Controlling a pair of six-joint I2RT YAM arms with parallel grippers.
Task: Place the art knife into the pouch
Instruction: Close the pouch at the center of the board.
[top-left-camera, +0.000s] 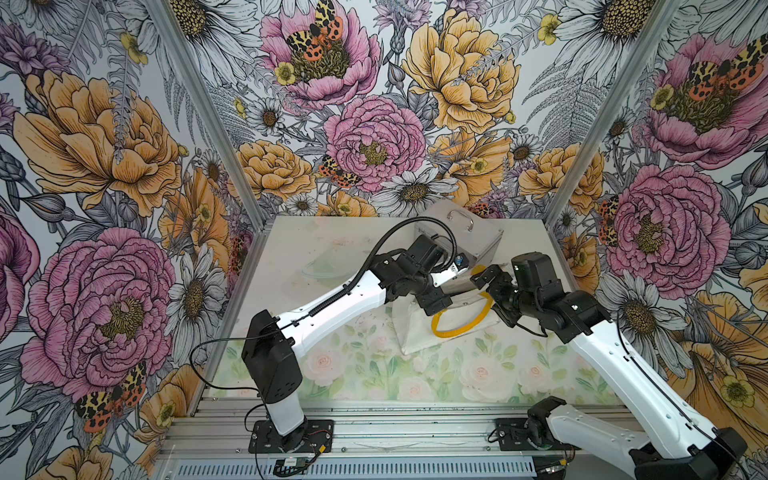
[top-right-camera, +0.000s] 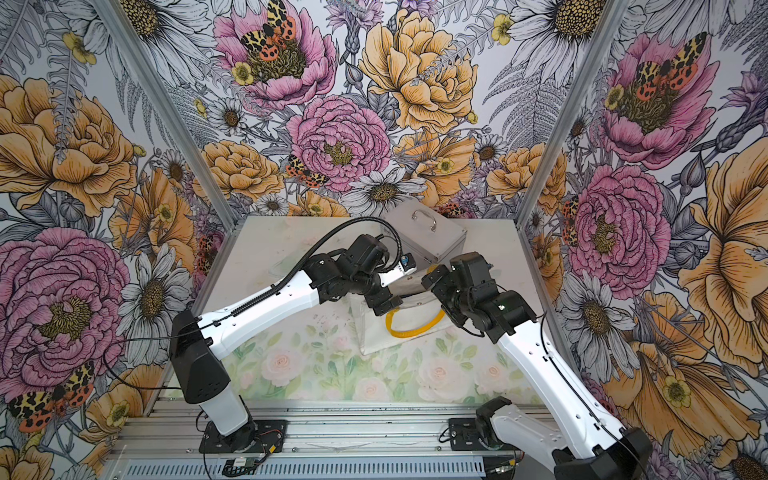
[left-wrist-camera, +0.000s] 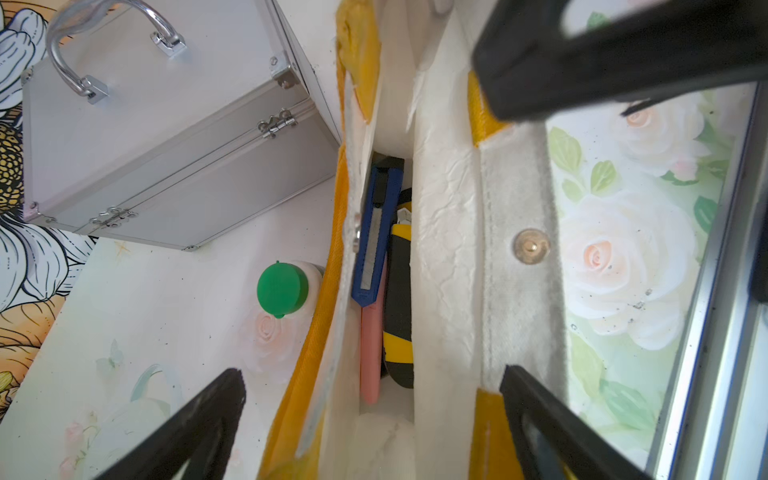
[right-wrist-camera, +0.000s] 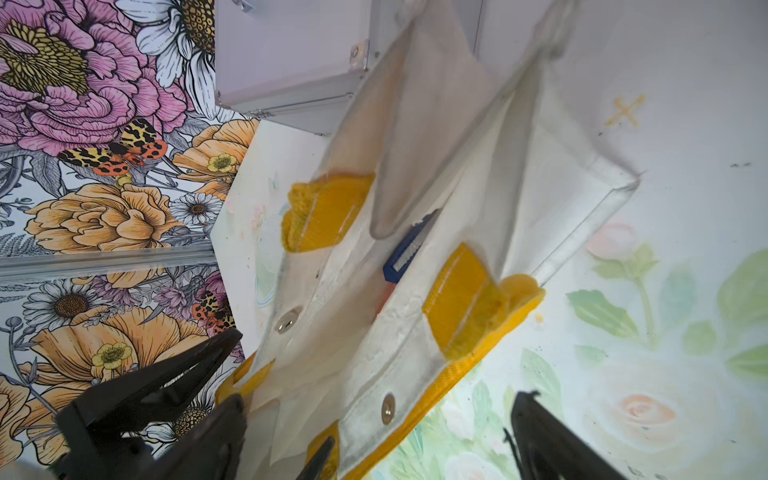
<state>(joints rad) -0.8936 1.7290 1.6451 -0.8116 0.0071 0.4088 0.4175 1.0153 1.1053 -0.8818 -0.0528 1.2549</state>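
Observation:
The white fabric pouch (top-left-camera: 415, 332) (top-right-camera: 374, 332) with yellow loop handles (top-left-camera: 461, 328) stands right of the table's middle, its mouth agape. Inside it lies a blue art knife (left-wrist-camera: 376, 232) (right-wrist-camera: 409, 249), beside a pink tool (left-wrist-camera: 370, 353) and a yellow-and-black cutter (left-wrist-camera: 399, 316). My left gripper (left-wrist-camera: 374, 428) (top-left-camera: 436, 305) hangs open over the mouth, its fingers either side of the two rims, holding nothing. My right gripper (right-wrist-camera: 374, 440) (top-left-camera: 486, 276) is open too, close to the pouch's rim with the snap button (right-wrist-camera: 387, 409), and empty.
A silver metal case (top-left-camera: 461, 232) (left-wrist-camera: 145, 137) with a handle stands right behind the pouch. A bottle with a green cap (left-wrist-camera: 282, 291) sits on the table beside the pouch. Aluminium frame posts and floral walls close in the table on three sides.

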